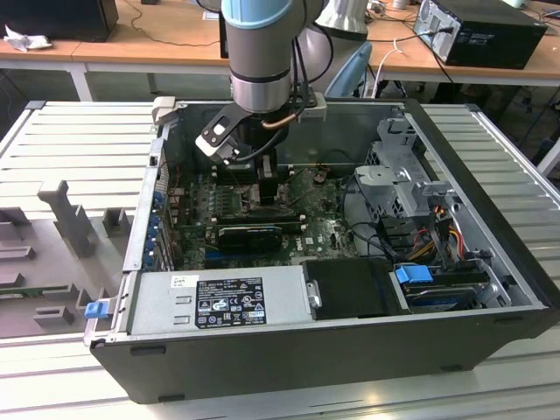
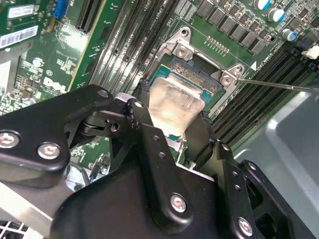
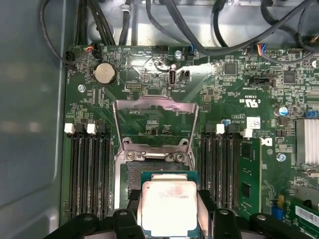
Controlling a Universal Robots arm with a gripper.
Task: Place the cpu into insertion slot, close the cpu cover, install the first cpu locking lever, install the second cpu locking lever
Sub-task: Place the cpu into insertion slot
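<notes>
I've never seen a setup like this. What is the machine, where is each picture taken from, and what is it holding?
The machine is a robot arm reaching down into an open computer case that lies on a slatted metal table. The exterior view comes from a camera off the arm. Both wrist views come from cameras riding on the arm, looking at the motherboard inside the case. The arm's pincer is shut on the cpu, a small square chip with a pale metal top, held over the socket. The cpu cover, a thin metal frame hinged at the socket, stands swung open.
</notes>
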